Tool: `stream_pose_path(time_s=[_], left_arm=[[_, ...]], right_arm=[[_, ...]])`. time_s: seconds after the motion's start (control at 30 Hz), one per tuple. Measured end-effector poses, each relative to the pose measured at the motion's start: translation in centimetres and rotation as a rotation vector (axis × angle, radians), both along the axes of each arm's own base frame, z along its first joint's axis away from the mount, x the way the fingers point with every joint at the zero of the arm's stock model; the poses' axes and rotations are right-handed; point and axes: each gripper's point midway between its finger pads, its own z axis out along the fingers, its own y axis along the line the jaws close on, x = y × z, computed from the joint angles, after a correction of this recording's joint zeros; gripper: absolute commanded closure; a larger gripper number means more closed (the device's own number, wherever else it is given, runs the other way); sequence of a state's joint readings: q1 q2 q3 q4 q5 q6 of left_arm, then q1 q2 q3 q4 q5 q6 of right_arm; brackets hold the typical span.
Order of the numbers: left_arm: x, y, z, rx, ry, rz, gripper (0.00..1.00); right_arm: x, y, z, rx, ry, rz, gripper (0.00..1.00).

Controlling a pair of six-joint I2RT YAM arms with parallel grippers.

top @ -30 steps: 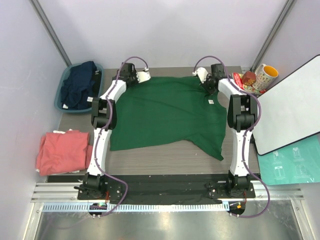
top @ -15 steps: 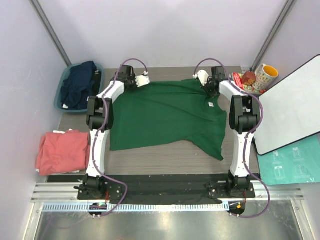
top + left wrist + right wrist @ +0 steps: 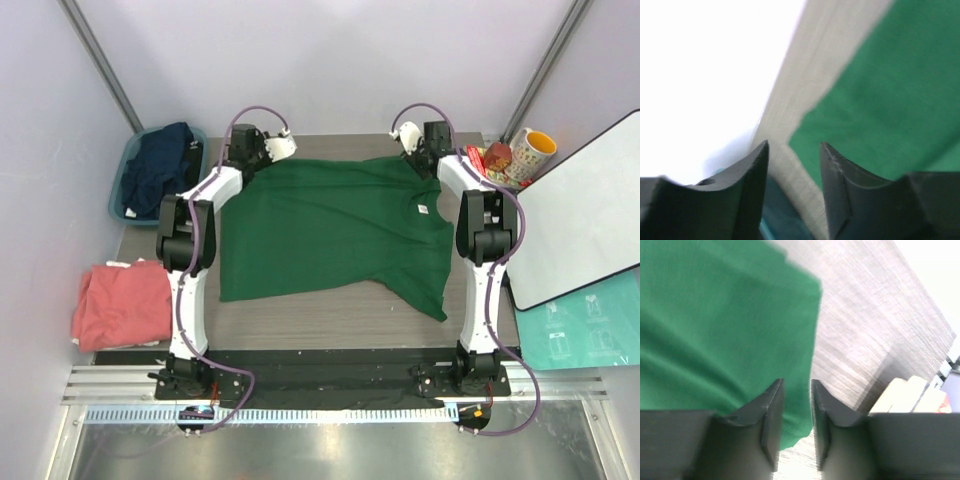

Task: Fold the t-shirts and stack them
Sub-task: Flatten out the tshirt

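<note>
A dark green t-shirt lies spread flat on the table, its white neck label near the right edge. My left gripper is at the shirt's far left corner. In its wrist view it is open and empty, with the shirt's corner showing between the jaws. My right gripper is at the far right corner. Its jaws stand slightly apart over the shirt's edge. A salmon-pink shirt lies at the left. A navy shirt sits in the tub.
The teal tub stands at the far left of the table. A mug and snack packets are at the far right. A whiteboard leans at the right edge.
Both grippers have moved up, the left one further. The shirt's far edge is now pulled straight. The left gripper no longer holds the cloth.
</note>
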State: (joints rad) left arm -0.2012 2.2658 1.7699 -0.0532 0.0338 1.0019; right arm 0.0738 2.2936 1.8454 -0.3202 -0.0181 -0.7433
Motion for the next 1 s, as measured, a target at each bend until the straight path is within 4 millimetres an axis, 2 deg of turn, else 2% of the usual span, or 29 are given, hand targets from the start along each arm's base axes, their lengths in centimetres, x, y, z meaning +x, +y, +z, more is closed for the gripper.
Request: stream_pose_path(time_s=[0.03,0.07,0.1,0.13,0.27,0.33,0.43,0.57,0.67,0.83,1.0], left_arm=[[0.2,-0.1,1.0,-0.004,-0.027,0.001,0.79],[0.3,-0.2,1.7,-0.008,-0.048,0.001,0.88],[0.3,-0.3,2.3,-0.016,-0.058,0.001,0.96],[0.1,-0.5,3.0,-0.013,-0.066,-0.013,1.00],[-1.5,-1.2,4.0,-0.022,-0.025,-0.067,1.00],[-2.9,-1.6,3.6,-0.013,0.036,-0.110,1.00],[-4.9,-1.8,2.1,0.010,0.131,-0.162,1.00],[-7.7,-1.4,-1.2,0.043,0.271,-0.188,1.00],[-9.1,-1.0,-2.6,0.053,0.337,-0.189,1.00],[-9.6,-0.7,-3.1,0.063,0.361,-0.181,1.00],[-9.6,-0.2,-3.3,0.083,0.361,-0.161,1.00]], right_arm=[[0.3,0.1,0.4,0.004,-0.014,-0.004,0.80],[0.8,0.2,0.9,0.008,-0.031,-0.007,0.91],[1.2,0.4,1.3,0.011,-0.046,-0.010,0.96],[2.1,0.6,2.1,0.019,-0.073,-0.012,0.99],[4.6,1.3,3.1,0.039,-0.140,-0.014,0.99],[5.4,1.5,2.4,0.042,-0.144,-0.012,0.99],[5.5,1.8,0.1,0.043,-0.113,-0.009,0.99],[5.2,2.1,-2.6,0.036,-0.067,-0.001,0.99],[5.3,2.4,-2.6,0.038,-0.071,0.004,0.99],[5.9,2.0,-2.7,0.011,-0.100,-0.008,0.99],[8.1,0.0,-2.7,-0.116,-0.202,-0.066,0.99]])
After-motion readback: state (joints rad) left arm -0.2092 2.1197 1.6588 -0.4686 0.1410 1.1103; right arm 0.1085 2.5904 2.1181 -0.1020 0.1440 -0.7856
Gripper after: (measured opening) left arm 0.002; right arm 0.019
